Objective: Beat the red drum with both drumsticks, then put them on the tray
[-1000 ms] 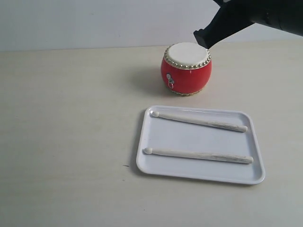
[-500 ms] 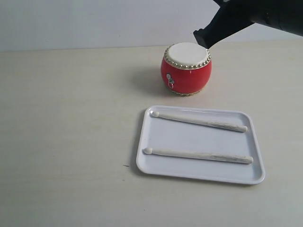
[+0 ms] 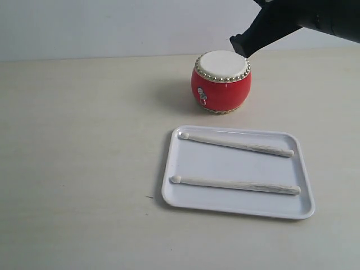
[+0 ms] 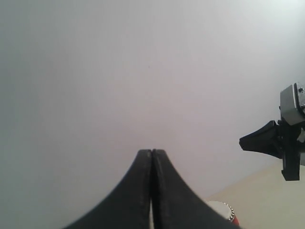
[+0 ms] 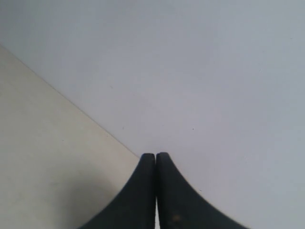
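Note:
The red drum point(image 3: 221, 82) stands upright on the table behind the tray point(image 3: 188, 163); a sliver of the drum point(image 4: 225, 210) shows in the left wrist view. Both drumsticks lie inside the tray, side by side: the far one point(image 3: 236, 144) and the near one point(image 3: 236, 184), tips to the left. My right gripper point(image 3: 239, 44) hangs in the air high above the table, shut and empty point(image 5: 156, 155). My left gripper point(image 4: 152, 151) is shut with nothing in it and faces the wall; the exterior view does not show it.
Pale table top point(image 3: 79, 169) spreads to the left of the tray and drum. A plain white wall point(image 3: 112, 25) runs along the back edge. The right arm's black gripper point(image 4: 276, 143) shows in the left wrist view.

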Controlling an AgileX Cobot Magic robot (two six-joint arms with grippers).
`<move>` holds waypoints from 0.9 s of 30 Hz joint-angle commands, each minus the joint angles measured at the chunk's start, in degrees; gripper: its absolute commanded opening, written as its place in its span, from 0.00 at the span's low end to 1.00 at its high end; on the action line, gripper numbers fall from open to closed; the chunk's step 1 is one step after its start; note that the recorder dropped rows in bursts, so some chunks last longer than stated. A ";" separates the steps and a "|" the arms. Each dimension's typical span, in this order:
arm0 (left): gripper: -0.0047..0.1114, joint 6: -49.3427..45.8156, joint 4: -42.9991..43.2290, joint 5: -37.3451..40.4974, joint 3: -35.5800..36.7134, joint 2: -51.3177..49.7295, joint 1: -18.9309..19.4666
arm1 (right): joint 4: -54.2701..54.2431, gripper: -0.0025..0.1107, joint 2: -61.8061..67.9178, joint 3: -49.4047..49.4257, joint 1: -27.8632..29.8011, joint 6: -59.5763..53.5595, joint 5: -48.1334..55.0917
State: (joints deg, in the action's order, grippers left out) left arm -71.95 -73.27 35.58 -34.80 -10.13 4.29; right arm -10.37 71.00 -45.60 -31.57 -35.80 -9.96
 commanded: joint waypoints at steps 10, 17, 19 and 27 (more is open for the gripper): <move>0.04 0.29 -0.59 -1.87 5.99 4.48 -0.28 | -0.18 0.02 -0.37 -0.01 0.37 0.19 -0.90; 0.04 5.32 3.59 -2.52 7.00 3.37 -0.28 | -0.18 0.02 -0.37 -0.01 0.37 0.19 -0.90; 0.04 22.75 17.83 -3.94 7.15 3.49 -0.28 | -0.18 0.02 -0.37 -0.01 0.37 0.19 -0.90; 0.04 84.65 77.86 -16.98 14.44 3.49 -0.28 | -0.18 0.02 -0.37 -0.01 0.37 0.19 -0.90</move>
State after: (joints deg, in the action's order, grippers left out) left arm -3.93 -11.98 24.45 -23.86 -6.41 4.29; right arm -10.37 71.00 -45.60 -31.57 -35.80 -9.96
